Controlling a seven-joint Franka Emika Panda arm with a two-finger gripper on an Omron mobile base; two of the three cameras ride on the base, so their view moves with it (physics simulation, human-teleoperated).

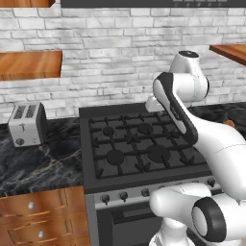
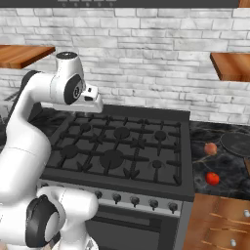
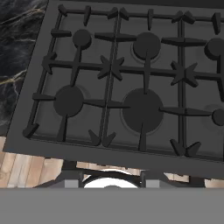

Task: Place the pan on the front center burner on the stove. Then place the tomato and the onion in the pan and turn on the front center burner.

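So basically nothing on the task list is done yet, going by how things sit. Nearest the base is the stove's (image 2: 122, 146) steel front with its row of knobs (image 2: 134, 200), none of which I'd guess has been turned, since no flame shows anywhere. Just past that, the front center burner (image 3: 142, 110) is bare, that wide black disc with the grate prongs around it and no pan on top. The end effector (image 2: 93, 106) hangs high near the middle of the stove's front edge, empty as far as I can see, and the hand camera looks straight down at the burners. Its fingers are spread, the tips are wide apart at the bottom of the hand view. Off to the right on the dark marble surface (image 2: 229, 180), the tomato (image 2: 212, 178) sits closest to the front, the onion (image 2: 210, 148) a bit further back, and the pan (image 2: 237, 144) beside the onion near the picture's right edge, partly cut off. So all three still need moving, pan first, then the veg, then the knob. The arm's in front of the middle of the stove, so my guess is a long swing right comes next.
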